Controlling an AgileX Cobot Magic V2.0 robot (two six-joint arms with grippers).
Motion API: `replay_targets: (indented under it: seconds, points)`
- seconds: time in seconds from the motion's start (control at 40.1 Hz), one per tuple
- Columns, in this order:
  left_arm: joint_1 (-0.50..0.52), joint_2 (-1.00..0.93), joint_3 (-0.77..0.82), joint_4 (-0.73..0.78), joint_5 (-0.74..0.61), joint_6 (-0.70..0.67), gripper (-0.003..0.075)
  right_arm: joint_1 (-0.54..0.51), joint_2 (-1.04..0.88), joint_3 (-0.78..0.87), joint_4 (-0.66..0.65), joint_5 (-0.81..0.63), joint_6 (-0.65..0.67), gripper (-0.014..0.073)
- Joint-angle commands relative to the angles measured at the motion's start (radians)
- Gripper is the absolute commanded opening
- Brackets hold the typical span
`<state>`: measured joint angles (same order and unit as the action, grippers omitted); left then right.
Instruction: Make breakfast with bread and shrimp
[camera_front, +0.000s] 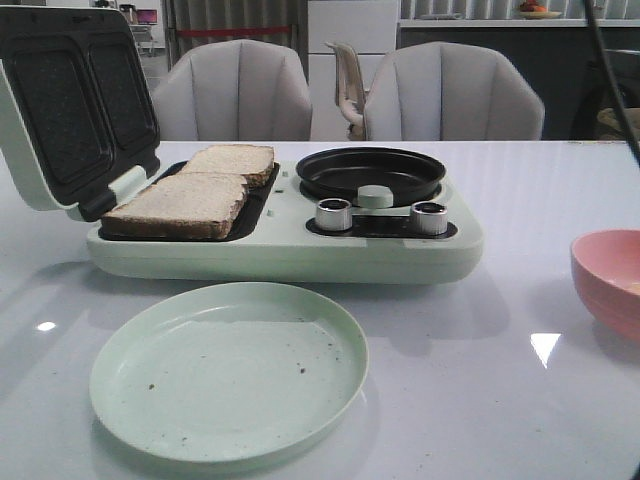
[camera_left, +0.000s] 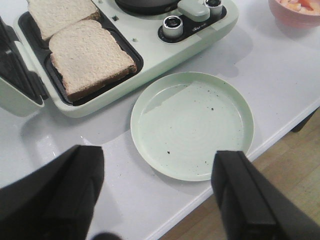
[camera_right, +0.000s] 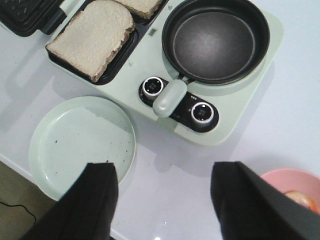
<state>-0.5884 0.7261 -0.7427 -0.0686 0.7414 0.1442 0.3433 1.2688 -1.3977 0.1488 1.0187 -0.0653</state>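
Note:
Two bread slices (camera_front: 178, 205) (camera_front: 232, 161) lie side by side on the open sandwich press of a pale green breakfast maker (camera_front: 285, 250); they also show in the left wrist view (camera_left: 90, 56) and the right wrist view (camera_right: 94, 36). The shrimp (camera_left: 299, 6) lie as pink-orange and white pieces in a pink bowl (camera_front: 612, 280) at the right, partly seen in the right wrist view (camera_right: 302, 199). My left gripper (camera_left: 160, 172) is open and empty above the table's front edge. My right gripper (camera_right: 164, 180) is open and empty above the table in front of the appliance. Neither gripper shows in the front view.
An empty pale green plate (camera_front: 228, 368) with crumbs sits in front of the appliance. A black frying pan (camera_front: 370, 172) with a green handle rests on the appliance's right side, above two silver knobs (camera_front: 334, 214). The press lid (camera_front: 70, 110) stands open at left. Chairs stand behind the table.

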Motion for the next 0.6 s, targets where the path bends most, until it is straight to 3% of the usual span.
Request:
replay_targets:
  seconds: [0.0, 0.275, 0.574]
  points:
    - [-0.004, -0.002, -0.027, -0.010, -0.076, -0.003, 0.0508, -0.003, -0.130, 0.086, -0.004, -0.090, 0.008, 0.0516]
    - [-0.004, -0.002, -0.027, -0.010, -0.076, -0.003, 0.0508, -0.003, -0.346, 0.393, -0.004, -0.108, 0.007, 0.0516]
    - [-0.004, -0.002, -0.027, -0.010, -0.076, -0.003, 0.0508, -0.003, -0.465, 0.607, -0.004, -0.125, 0.007, 0.0516]
